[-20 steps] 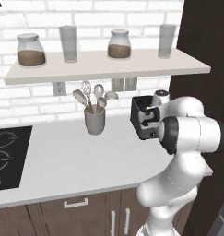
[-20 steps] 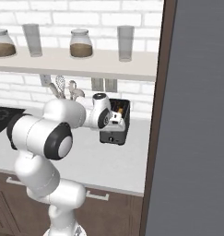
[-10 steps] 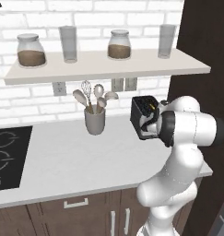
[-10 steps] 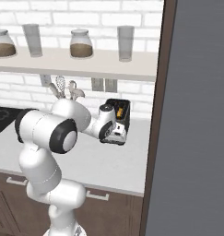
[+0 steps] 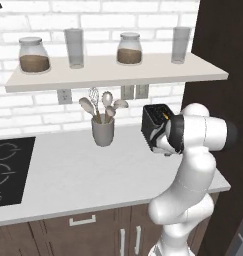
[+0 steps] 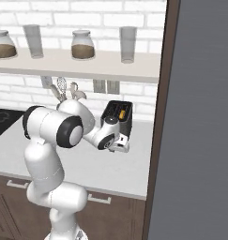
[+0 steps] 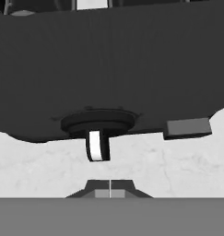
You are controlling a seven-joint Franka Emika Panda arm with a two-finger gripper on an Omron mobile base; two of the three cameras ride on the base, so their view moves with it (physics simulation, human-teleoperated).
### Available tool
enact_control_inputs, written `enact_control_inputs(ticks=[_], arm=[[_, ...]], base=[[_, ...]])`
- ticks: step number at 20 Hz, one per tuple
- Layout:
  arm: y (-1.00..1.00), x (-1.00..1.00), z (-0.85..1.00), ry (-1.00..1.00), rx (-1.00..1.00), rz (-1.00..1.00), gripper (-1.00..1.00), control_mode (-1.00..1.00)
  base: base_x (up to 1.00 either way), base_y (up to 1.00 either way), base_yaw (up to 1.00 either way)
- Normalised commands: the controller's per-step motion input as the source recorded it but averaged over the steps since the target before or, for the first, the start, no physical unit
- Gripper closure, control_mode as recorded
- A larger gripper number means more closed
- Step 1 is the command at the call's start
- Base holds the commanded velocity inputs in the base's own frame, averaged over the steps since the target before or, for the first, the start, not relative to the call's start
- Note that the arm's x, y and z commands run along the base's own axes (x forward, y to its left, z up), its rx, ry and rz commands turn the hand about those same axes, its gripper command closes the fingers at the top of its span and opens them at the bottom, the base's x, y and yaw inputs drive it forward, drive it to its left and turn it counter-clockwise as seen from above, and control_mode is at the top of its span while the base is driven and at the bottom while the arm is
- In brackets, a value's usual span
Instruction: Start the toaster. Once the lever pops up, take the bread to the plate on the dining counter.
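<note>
Pale marbled worktop along a white brick wall, with dark wood cabinets below and a black cooktop set in at its far end from the toaster. Black toaster standing on that worktop close to the wall, beside a tall dark panel that closes off the room on that side. Something yellowish, probably the bread, sitting in a top slot of the toaster in the right base view. Grey utensil cup with spoons and a whisk on the worktop, between the toaster and the cooktop, well apart from both. Wall sockets just above and behind the toaster. White shelf higher on the wall over the toaster, carrying two lidded jars of brown stuff and two clear glasses. Gripper pressed up at the toaster's front face, low down, hand close against it. In the hand view, dark toaster wall across the top, a round knob and a small grey tab on its lower edge, pale worktop beneath. Fingertips drawn together at the bottom of that view, meeting along a thin seam, gripping nothing.
</note>
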Motion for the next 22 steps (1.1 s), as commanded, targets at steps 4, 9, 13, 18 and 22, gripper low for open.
enact_control_inputs(ticks=[4,9,13,18,22], arm=[[-0.08,-0.32,0.54,0.00,0.00,0.00,1.00,-1.00],[-0.03,-0.56,0.67,-0.03,0.00,0.00,1.00,-1.00],[0.00,-0.40,0.47,-0.07,-0.04,0.00,1.00,-1.00],[0.00,-0.15,0.83,-0.01,-0.04,0.00,1.00,-1.00],[0.00,-0.14,1.00,-0.06,-0.06,0.00,1.00,-1.00]], base=[[0.00,0.00,0.00],[0.00,0.00,0.00],[0.00,0.00,0.00],[0.00,0.00,0.00],[0.00,0.00,0.00]])
